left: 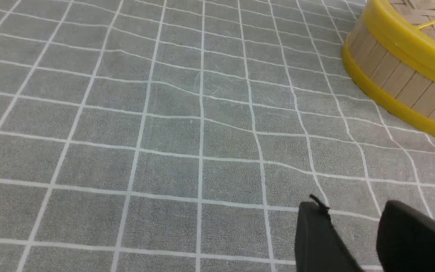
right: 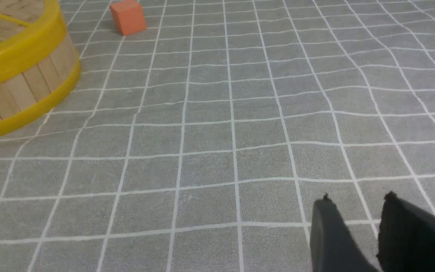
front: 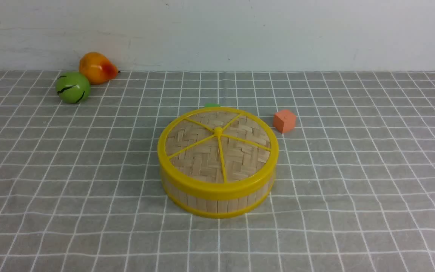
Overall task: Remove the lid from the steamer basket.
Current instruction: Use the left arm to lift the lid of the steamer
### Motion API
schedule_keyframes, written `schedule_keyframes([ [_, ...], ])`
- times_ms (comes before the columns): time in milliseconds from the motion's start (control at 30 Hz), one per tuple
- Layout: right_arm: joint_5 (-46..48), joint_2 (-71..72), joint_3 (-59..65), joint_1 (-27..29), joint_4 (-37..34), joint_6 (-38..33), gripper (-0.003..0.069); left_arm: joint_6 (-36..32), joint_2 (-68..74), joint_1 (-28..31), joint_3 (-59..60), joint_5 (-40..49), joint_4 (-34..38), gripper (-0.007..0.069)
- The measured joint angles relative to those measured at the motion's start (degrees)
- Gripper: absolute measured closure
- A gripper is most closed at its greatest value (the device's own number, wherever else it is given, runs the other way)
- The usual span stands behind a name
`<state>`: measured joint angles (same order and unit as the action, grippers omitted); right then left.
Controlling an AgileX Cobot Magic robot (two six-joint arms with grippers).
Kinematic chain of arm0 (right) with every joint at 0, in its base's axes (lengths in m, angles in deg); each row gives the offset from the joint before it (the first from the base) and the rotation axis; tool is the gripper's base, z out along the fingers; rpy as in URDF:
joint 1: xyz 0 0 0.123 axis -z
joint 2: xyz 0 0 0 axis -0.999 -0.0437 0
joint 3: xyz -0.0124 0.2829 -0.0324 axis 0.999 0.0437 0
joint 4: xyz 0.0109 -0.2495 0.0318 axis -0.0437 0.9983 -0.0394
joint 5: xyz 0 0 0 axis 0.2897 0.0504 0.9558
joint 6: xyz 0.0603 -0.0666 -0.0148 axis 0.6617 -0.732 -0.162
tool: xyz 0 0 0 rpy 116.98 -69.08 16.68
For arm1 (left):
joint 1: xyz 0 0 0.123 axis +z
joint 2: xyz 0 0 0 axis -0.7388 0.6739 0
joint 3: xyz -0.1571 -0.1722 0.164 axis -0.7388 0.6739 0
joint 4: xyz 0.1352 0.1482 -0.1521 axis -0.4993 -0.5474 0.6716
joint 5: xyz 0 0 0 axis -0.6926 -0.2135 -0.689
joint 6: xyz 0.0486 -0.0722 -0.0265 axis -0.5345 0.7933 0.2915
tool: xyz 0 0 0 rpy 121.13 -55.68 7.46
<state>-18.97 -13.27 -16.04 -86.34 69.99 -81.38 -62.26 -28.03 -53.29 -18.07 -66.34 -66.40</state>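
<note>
The steamer basket [front: 217, 204] stands mid-table, a round tub with pale slat walls and yellow rims. The lid [front: 217, 147] sits flat on top of it: woven bamboo, thick yellow rim, thin yellow spokes meeting at a centre knob. Neither gripper shows in the front view. In the left wrist view my left gripper [left: 353, 206] hangs over bare cloth, its fingers apart and empty, well short of the basket [left: 402, 81] and lid [left: 398, 41]. In the right wrist view my right gripper [right: 358, 197] is also open and empty, far from the basket [right: 25, 87] and lid [right: 17, 56].
A green watermelon [front: 73, 87] and an orange pear [front: 96, 67] lie at the far left by the white wall. An orange cube [front: 284, 121] sits just behind and to the right of the basket, also in the right wrist view [right: 128, 17]. A small green object [front: 212, 105] peeks from behind the basket.
</note>
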Motion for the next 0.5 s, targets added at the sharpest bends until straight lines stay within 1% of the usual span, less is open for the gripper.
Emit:
schedule_keyframes([
  [500,0.0,0.0,0.0,0.0,0.0,0.0,0.0456,0.0,0.0,0.0,0.0,0.0,0.0,0.0386],
])
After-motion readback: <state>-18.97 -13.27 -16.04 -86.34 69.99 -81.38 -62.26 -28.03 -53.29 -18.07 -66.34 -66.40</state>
